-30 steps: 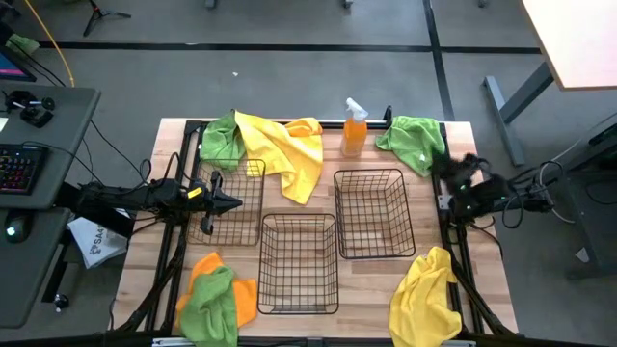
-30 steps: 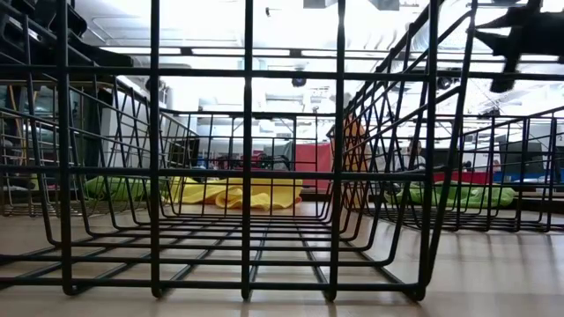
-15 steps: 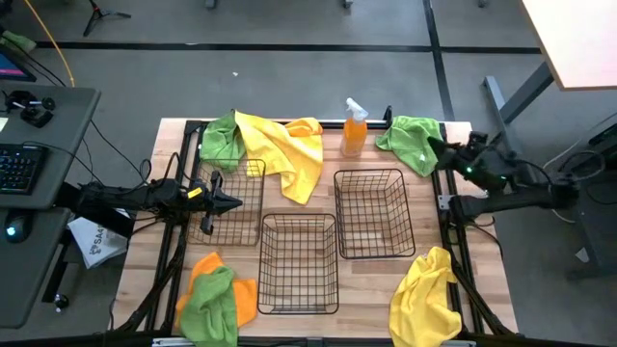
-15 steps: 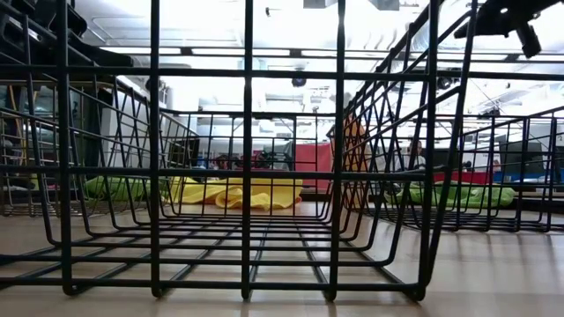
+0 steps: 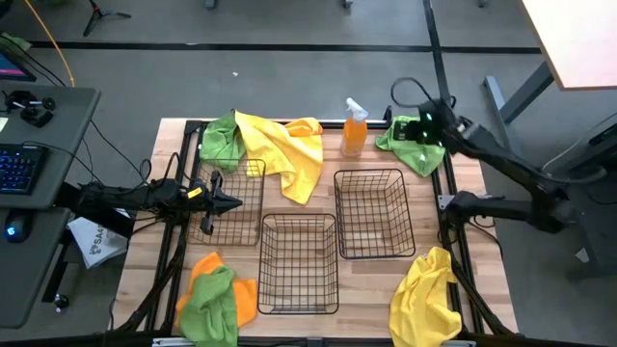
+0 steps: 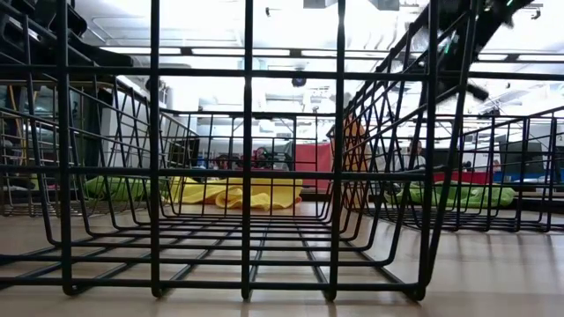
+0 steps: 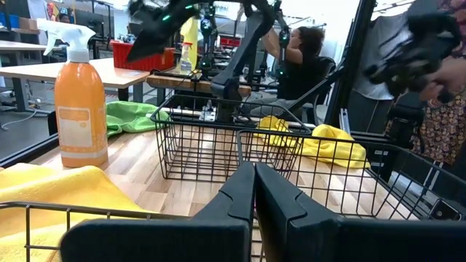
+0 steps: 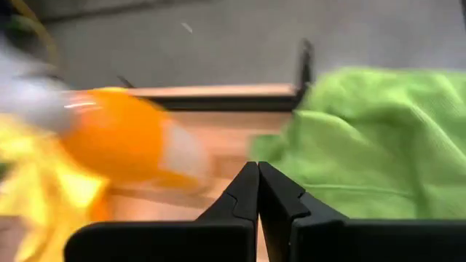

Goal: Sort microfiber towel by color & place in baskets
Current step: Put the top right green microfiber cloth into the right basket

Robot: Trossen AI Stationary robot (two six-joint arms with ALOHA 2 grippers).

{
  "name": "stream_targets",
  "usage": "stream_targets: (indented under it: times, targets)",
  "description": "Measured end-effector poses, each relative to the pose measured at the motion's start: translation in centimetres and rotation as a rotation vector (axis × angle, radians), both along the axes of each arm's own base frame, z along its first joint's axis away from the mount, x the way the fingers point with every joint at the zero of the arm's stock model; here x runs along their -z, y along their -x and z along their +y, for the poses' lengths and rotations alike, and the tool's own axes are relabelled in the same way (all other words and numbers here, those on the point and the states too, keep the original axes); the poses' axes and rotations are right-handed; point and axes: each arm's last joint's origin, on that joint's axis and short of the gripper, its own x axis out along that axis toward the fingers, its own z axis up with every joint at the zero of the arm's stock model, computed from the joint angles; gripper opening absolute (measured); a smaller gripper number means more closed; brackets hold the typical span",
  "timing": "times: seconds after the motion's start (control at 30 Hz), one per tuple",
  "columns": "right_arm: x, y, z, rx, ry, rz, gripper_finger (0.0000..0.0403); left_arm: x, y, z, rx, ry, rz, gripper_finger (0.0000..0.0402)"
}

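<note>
Lime green towel [image 5: 413, 142] lies crumpled at upper right of the high view, on the table's [image 5: 318, 214] far edge, just right of the orange spray bottle [image 5: 354, 128]. Right gripper [image 5: 431, 123] is over this towel's upper left part, fingers pressed together with nothing between them (right wrist view shows the pads meeting, green cloth [image 8: 364, 138] directly ahead). Judged step: the reach for the first green towel; no grasp yet. Next move calls for parting the fingers, descending onto a raised fold, pinching. Three baskets [image 5: 372, 212] sit mid-table, all bare of cloth. Other towels: a green-and-yellow heap [image 5: 270, 146] at upper left, an orange-and-green heap [image 5: 214, 297] at lower left, a yellow one [image 5: 425, 294] at lower right. Left gripper [image 5: 227, 203] waits over the left basket [image 5: 231, 199], fingers together, holding nothing.
</note>
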Motion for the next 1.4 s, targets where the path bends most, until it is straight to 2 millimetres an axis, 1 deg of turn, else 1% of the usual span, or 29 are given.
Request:
stream_targets:
  times: [0.1,0.17,0.33,0.43,0.53,0.63,0.73,0.9,1.0,1.07,1.17,1.4]
  targets:
    - [2.0,0.7,-2.8,0.027,-0.116,0.023,0.0,0.0,0.0,0.0,0.0,0.0,0.0,0.0]
    - [3.2,1.0,-4.0,0.025,-0.172,0.038,0.0,0.0,0.0,0.0,0.0,0.0,0.0,0.0]
    - [5.7,1.4,-6.1,0.04,-0.254,0.134,0.0,0.0,0.0,0.0,0.0,0.0,0.0,0.0]
    - [6.7,1.1,-6.8,0.072,-0.273,0.134,0.0004,0.0,0.0,0.0,0.0,0.0,0.0,0.0]
    - [7.6,0.9,-7.7,0.086,-0.283,0.143,0.0024,0.0,0.0,0.0,0.0,0.0,0.0,0.0]
    - [8.8,0.9,-8.5,0.102,-0.306,0.155,0.0065,0.0,0.0,0.0,0.0,0.0,0.0,0.0]
    - [10.1,0.8,-9.1,0.119,-0.331,0.194,0.012,0.0,0.0,0.0,0.0,0.0,0.001,0.0]
    - [10.8,-0.3,-9.5,0.219,-0.291,0.272,0.0215,0.0,0.0,0.0,0.0,0.0,0.001,0.0]
    - [11.3,-0.8,-9.9,0.217,-0.3,0.273,0.0249,0.0,0.0,0.0,0.0,0.0,0.001,0.0]
    - [11.8,-1.2,-10.3,0.207,-0.323,0.241,0.0257,0.0,0.0,0.0,0.0,0.0,0.0,0.0]
    - [12.7,-1.9,-10.2,0.188,-0.369,0.279,0.0259,0.0,0.0,0.0,0.0,0.0,0.0,0.0]
    - [14.2,-3.5,-9.8,0.179,-0.372,0.365,0.0244,0.0,0.0,0.0,0.0,0.0,0.0,0.0]
